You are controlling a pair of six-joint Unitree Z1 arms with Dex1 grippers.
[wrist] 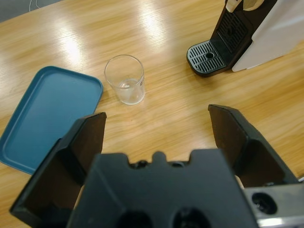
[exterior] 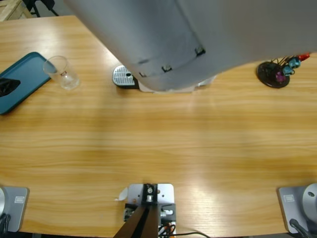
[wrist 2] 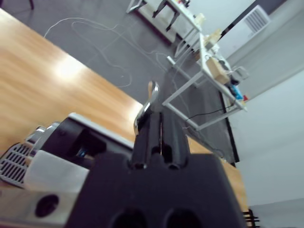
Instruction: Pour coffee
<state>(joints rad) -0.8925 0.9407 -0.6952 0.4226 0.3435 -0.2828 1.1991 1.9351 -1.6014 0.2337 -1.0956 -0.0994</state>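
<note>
The clear empty glass [wrist: 125, 78] stands upright on the wood, beside the blue tray [wrist: 47, 118]. My left gripper [wrist: 156, 115] hovers open short of it, holding nothing. The black and white coffee machine [wrist: 242, 33] stands further right, its drip grate [wrist: 206, 57] bare. My right gripper [wrist 2: 153, 114] is above the machine [wrist 2: 61, 142], shut on its silver lever [wrist 2: 145, 111]. In the high view a large silver elbow [exterior: 198, 34] hides most of the machine; only the grate [exterior: 124, 77] and the glass [exterior: 62, 72] show.
The blue tray [exterior: 20, 79] lies at the table's left edge, with a black part [exterior: 7, 87] over it. A black capsule stand [exterior: 275, 72] sits at the far right. Beyond the table's far edge are floor cables and a white rack [wrist 2: 209, 61].
</note>
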